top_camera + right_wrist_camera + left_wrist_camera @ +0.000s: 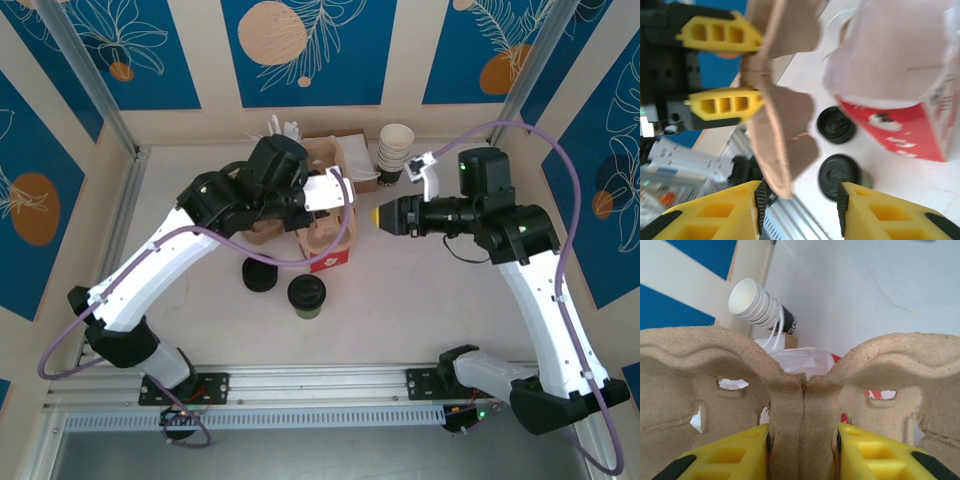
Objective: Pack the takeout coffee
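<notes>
Pulp carrier (700,365) gripped; takeout coffee (307,295) standing on the counter (420,300).
From above, the coffee stands nearest the bases, beside a lid stack (259,274). The left wrist view shows the left gripper (802,440) clamped on the carrier's ridge. The right gripper (800,210) is partly open, with black lids beyond.

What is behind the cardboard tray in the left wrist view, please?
A stack of white cups and a white bag; the tray hides the rest.

- The takeout coffee (307,296) stands just beside a stack of black lids (259,275).
- The left gripper (338,194) meets the cardboard carrier (325,235).
- The right gripper (378,215) points at the carrier's right side.
</notes>
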You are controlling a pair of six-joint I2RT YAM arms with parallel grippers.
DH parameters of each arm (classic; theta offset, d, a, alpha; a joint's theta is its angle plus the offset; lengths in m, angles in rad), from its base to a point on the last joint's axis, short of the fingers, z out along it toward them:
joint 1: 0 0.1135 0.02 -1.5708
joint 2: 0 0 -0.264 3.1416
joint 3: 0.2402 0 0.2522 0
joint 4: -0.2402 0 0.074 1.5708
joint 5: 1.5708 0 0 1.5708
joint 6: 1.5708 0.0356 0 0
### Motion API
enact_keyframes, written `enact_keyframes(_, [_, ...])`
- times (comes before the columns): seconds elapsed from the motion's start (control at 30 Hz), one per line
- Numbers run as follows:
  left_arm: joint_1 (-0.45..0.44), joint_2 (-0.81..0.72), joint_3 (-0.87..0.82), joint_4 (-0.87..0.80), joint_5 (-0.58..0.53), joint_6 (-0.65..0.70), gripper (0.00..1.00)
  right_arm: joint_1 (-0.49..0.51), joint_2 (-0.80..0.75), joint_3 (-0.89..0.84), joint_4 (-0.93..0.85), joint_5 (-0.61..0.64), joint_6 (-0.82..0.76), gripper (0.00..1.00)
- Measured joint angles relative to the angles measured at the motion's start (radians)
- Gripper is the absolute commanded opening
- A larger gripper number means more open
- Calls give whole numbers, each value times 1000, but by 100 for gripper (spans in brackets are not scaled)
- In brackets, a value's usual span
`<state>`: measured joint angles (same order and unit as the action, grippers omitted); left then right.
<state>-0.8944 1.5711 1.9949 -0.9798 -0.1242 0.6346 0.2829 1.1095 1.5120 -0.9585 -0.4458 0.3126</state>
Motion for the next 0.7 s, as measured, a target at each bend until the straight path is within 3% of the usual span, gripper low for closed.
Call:
enact_keyframes(0.2, [110, 4, 43, 21, 45, -108, 32, -44, 163, 41, 67, 53, 8, 44])
enact_keyframes(0.47, [222, 29, 74, 67, 114, -267, 31, 3, 488, 212, 90, 175, -27, 47])
enact_keyframes(0.7, [275, 51, 74, 83, 168, -359, 31, 52, 616, 339, 89, 240, -80, 51])
